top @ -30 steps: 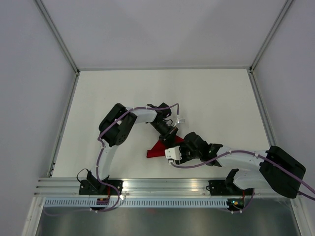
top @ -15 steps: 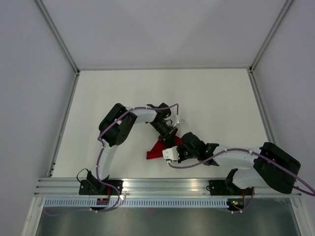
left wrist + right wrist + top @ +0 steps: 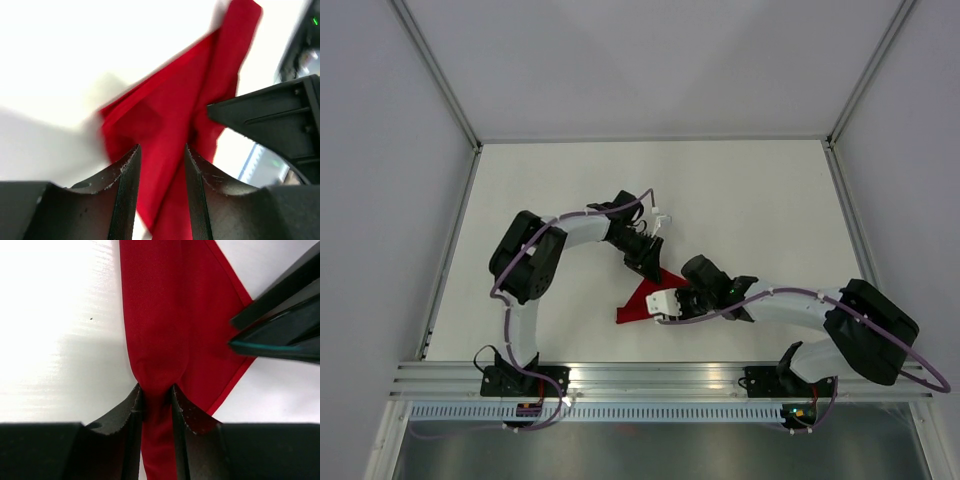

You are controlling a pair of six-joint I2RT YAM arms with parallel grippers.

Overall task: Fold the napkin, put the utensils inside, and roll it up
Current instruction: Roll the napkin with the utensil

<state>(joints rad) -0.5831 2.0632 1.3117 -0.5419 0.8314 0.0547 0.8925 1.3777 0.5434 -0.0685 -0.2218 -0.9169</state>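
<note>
While napkin [image 3: 638, 300] lies rumpled: we judge folding underway
right gripper [image 3: 156, 395]: pinching napkin
left gripper [image 3: 161, 170]: slightly parted, empty
next: keep folding

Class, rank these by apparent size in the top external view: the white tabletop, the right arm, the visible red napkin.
1. Tabletop
2. Right arm
3. Napkin, clearly smallest; it is partly covered, so only its visible patch counts.
</note>
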